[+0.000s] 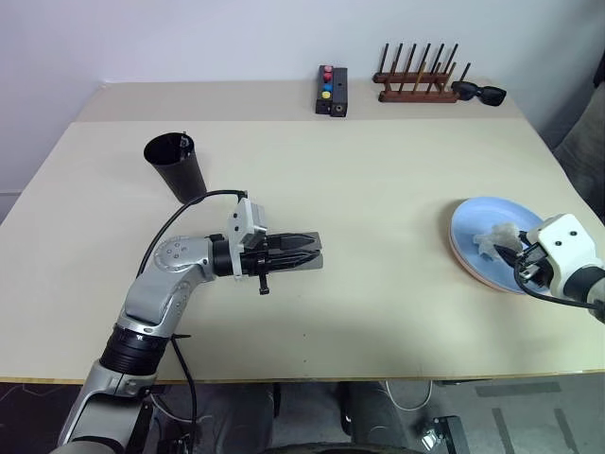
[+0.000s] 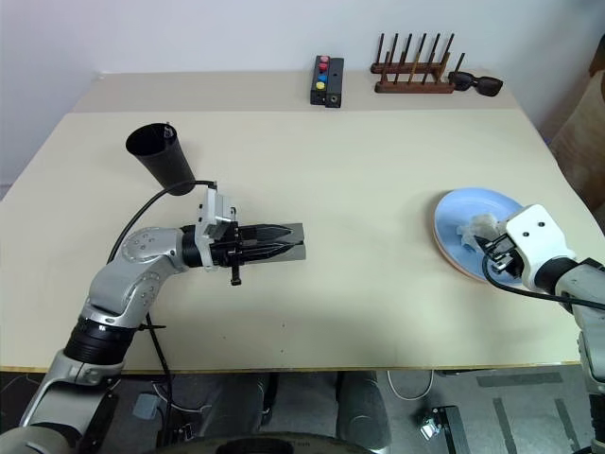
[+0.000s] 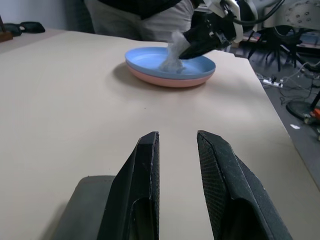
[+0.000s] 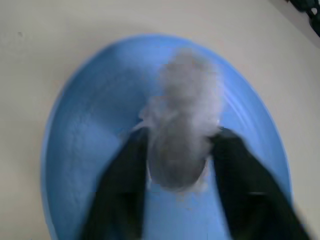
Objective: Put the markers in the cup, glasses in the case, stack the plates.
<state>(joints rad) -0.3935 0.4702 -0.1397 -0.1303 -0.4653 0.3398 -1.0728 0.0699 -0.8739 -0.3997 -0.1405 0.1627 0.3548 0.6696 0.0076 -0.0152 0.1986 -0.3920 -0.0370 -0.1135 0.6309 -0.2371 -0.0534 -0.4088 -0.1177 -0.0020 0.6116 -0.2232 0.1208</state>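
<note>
Across the pale bench (image 1: 378, 208): light blue plate (image 1: 473, 232) stacked on the salmon pink plate (image 3: 170, 80) at the right edge, directly under the right tool (image 4: 175, 165), whose fingers clasp a whitish crumpled wad (image 4: 182, 130) above the blue dish. Nearer the middle, left tool (image 3: 175, 165) level over the grey case (image 2: 284, 241), fingers slightly parted and empty, pointing toward the plates. Farther left, black cup (image 1: 176, 165), well apart from both tools.
</note>
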